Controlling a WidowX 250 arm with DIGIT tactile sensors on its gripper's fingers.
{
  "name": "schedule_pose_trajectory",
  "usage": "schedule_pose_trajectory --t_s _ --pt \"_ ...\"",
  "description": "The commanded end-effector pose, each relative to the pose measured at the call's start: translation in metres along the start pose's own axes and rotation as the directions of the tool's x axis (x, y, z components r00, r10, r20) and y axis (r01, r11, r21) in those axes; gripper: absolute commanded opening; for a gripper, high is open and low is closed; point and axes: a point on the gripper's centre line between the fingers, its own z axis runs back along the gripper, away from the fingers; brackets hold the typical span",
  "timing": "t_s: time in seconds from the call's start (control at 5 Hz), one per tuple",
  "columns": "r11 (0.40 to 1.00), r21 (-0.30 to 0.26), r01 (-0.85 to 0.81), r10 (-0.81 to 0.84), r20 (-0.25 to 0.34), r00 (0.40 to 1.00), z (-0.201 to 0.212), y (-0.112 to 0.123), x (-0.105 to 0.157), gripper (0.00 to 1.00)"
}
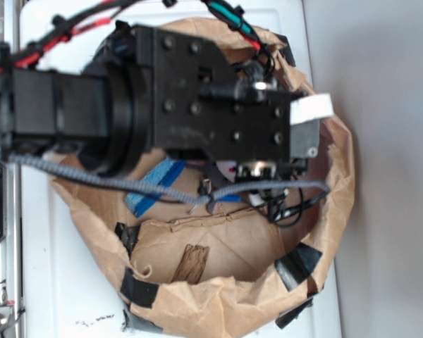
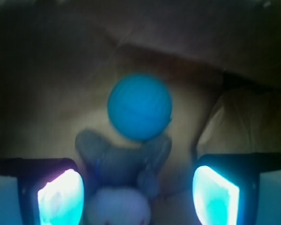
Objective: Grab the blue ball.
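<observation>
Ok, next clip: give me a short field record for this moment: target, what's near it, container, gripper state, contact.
target: blue ball, round, teal-blue
neighbour: grey plush toy, just below the ball in the wrist view, seems to touch it
other item: blue sponge, partly hidden under the arm
container: brown paper bag, rim patched with black tape
gripper: open, fingers either side of the toy
contact: none with the ball; it lies beyond the fingertips
exterior view: arm hides the ball
</observation>
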Motion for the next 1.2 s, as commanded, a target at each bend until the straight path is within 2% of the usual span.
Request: schedule_pose_trajectory --t_s 0.0,0.2,0.4,0.6,0.8,1.0 --pt "0.995 0.008 -0.096 0.094 0.092 0.991 -0.009 -0.008 0.043 1.00" --pt "0.994 0.056 -0.089 0.084 0.085 0.993 -0.023 -0.015 0.049 1.00" --pt "0.990 0.095 -0.108 0.102 0.069 0.992 -0.032 -0.018 0.050 0.00" --pt "0.987 0.115 -0.108 0.097 0.093 0.991 -0.035 -0.018 0.044 0.00" --pt "0.990 0.112 -0.092 0.081 0.096 0.992 -0.034 -0.016 0.037 0.00" --pt "0.996 0.076 -0.046 0.038 0.100 0.994 -0.010 -0.014 0.027 0.00"
